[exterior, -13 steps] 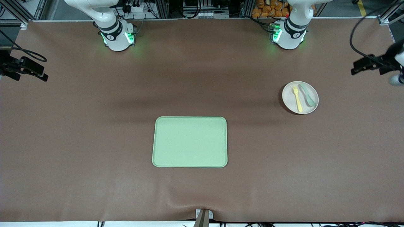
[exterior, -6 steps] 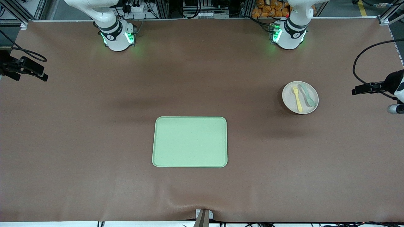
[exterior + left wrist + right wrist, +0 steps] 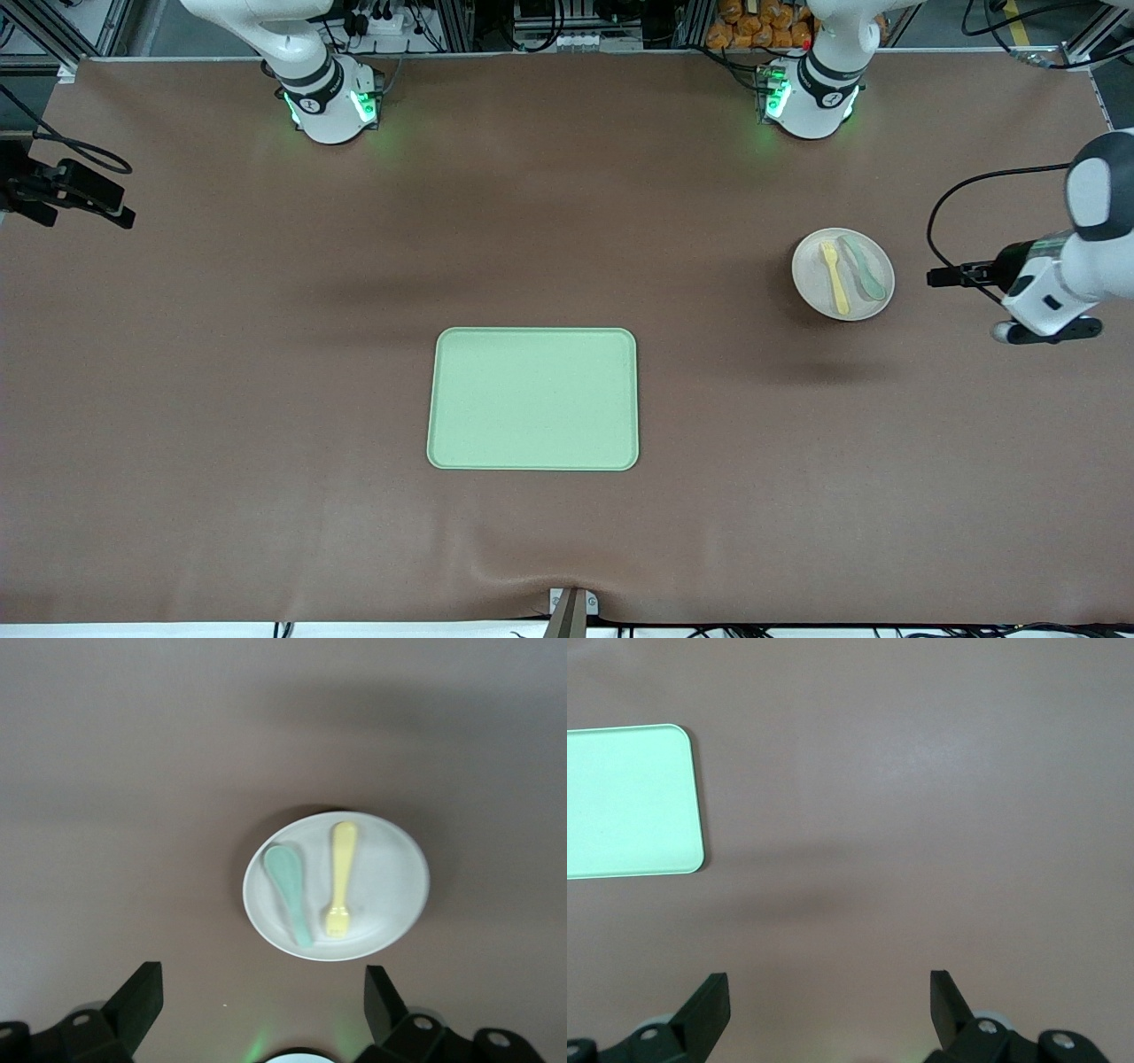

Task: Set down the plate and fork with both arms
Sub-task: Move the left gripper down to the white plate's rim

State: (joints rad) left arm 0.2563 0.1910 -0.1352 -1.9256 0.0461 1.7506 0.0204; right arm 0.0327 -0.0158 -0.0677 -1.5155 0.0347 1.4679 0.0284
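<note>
We have the plate [image 3: 842, 274] toward the left arm's end of the table, well apart from the tray [image 3: 532, 399], with the fork [image 3: 833, 277] and a spoon [image 3: 864, 266] lying on it side by side. Our left gripper [image 3: 257, 1005] hangs over it with jaws spread and empty; our right gripper [image 3: 824, 1005], likewise spread, waits high over bare table near the tray. We judge it best to take the plate by its rim and keep it level.

We see a brown counter [image 3: 221, 372] carrying a rectangular light-green tray [image 3: 532, 399] near its middle and, well apart from it toward the left arm's end and farther from the front camera, a small round off-white plate [image 3: 813, 275], with both arm bases along the counter's top edge.
</note>
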